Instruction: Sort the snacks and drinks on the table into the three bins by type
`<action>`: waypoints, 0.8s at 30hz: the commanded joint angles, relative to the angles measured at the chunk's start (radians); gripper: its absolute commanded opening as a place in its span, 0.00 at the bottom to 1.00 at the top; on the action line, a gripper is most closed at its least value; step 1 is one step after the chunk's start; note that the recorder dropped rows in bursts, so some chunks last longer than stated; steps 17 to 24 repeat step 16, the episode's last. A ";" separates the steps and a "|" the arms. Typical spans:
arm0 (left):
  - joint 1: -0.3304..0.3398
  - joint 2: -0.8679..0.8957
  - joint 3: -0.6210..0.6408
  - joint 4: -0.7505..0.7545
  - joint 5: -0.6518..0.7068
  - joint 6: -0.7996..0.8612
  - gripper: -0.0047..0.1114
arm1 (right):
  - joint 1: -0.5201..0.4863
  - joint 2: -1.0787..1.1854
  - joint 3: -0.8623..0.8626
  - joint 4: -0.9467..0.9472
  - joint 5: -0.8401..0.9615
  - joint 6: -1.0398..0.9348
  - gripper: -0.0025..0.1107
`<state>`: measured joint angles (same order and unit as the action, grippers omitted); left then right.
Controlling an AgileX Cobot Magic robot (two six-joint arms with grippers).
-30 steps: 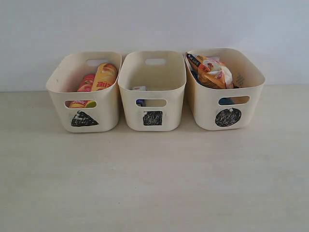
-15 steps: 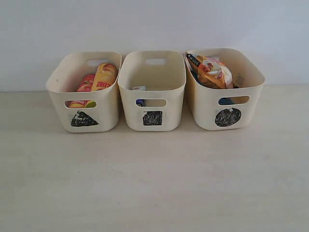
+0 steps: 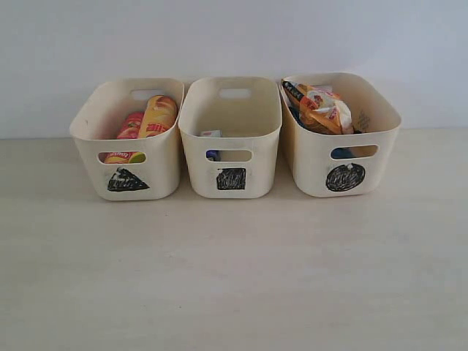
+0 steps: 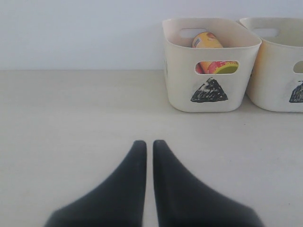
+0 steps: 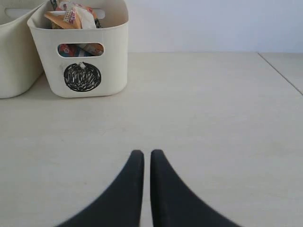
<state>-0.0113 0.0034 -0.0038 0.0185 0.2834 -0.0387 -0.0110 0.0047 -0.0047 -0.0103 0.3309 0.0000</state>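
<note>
Cream left bin [image 3: 167, 167] holds chip tubes [image 3: 157, 115]; middle bin [image 3: 265, 162] a carton [image 3: 211, 134]; right bin [image 3: 382, 135] bags [image 3: 325, 110]. Left gripper [image 4: 149, 144] and right gripper [image 5: 147, 153] clenched, empty.

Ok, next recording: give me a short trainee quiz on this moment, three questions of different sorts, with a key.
1. Multiple choice: the yellow chip tube is in the bin marked with A) a triangle, B) a square, C) a circle.
2. True or false: the left hand and the right hand are both shut and hold nothing.
3. Short answer: what kind of item shows inside the square bin?

Key: 1 A. 2 True. 3 A small white and blue drink carton.
</note>
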 commanded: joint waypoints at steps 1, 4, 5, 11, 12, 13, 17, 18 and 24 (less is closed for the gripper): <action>0.003 -0.003 0.004 -0.008 0.001 0.006 0.08 | -0.006 -0.005 0.005 0.000 -0.004 0.000 0.04; 0.003 -0.003 0.004 -0.008 0.001 0.006 0.08 | -0.006 -0.005 0.005 0.000 -0.004 0.000 0.04; 0.003 -0.003 0.004 -0.008 0.001 0.006 0.08 | -0.006 -0.005 0.005 0.000 -0.004 0.000 0.04; 0.003 -0.003 0.004 -0.008 0.001 0.006 0.08 | -0.006 -0.005 0.005 0.000 -0.004 0.000 0.04; 0.003 -0.003 0.004 -0.008 0.001 0.006 0.08 | -0.006 -0.005 0.005 0.000 -0.004 0.000 0.04; 0.003 -0.003 0.004 -0.008 0.001 0.006 0.08 | -0.006 -0.005 0.005 0.000 -0.004 0.000 0.04; 0.003 -0.003 0.004 -0.008 0.001 0.006 0.08 | -0.006 -0.005 0.005 0.000 -0.013 0.000 0.04; 0.003 -0.003 0.004 -0.008 0.001 0.006 0.08 | -0.006 -0.005 0.005 0.000 -0.013 0.000 0.04; 0.003 -0.003 0.004 -0.008 0.001 0.006 0.08 | -0.006 -0.005 0.005 0.000 -0.013 0.000 0.04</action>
